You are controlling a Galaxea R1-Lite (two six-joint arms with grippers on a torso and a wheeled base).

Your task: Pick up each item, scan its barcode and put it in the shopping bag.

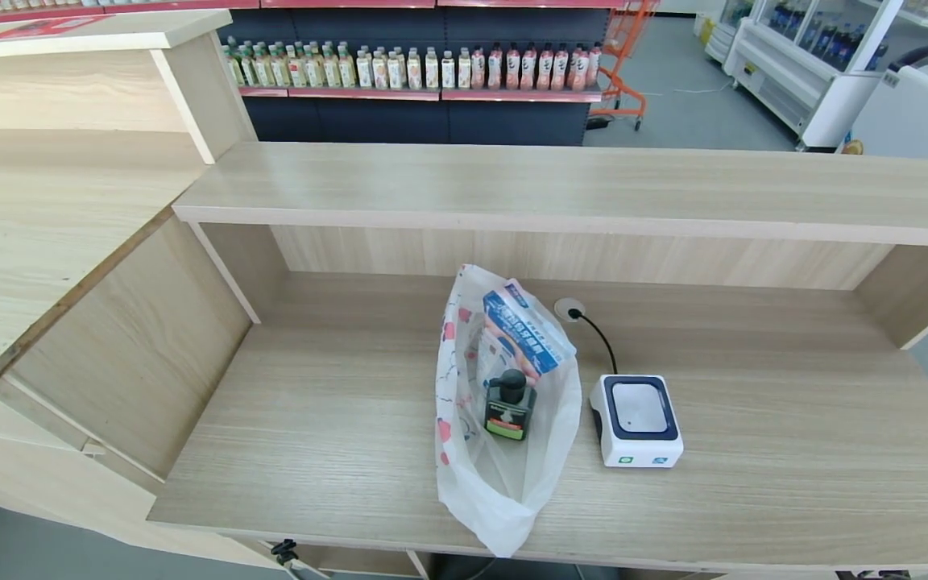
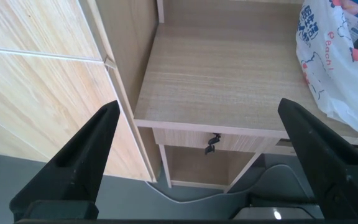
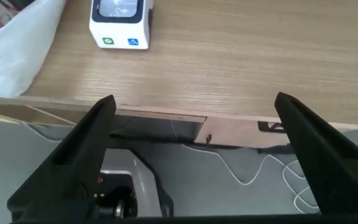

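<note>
In front of the near edge of the light wooden table (image 1: 311, 435), the left tool (image 2: 197, 106) hangs with its dark fingers spread wide and nothing between them. The right tool (image 3: 194, 98) is just as wide and just as bare, also in front of that edge. A small black latch (image 2: 211, 144) sits on the drawer front under the near edge. At the middle of the near edge lies the white plastic shopping bag with red and blue print (image 1: 504, 507), its closest end reaching the edge. Inside it a dark bottle with a black cap (image 1: 510, 407) stands in front of a blue-and-white flat packet (image 1: 524, 326). Just beside the bag, toward the right edge, stands the white box scanner with a dark-framed window (image 1: 635, 420). Its black cable (image 1: 601, 338) runs back to a round hole (image 1: 569, 308) near the far edge. A raised wooden ledge (image 1: 577, 181) walls off the far edge. Behind it are shelves of bottles (image 1: 416, 68) and an orange trolley (image 1: 625, 56).
</note>
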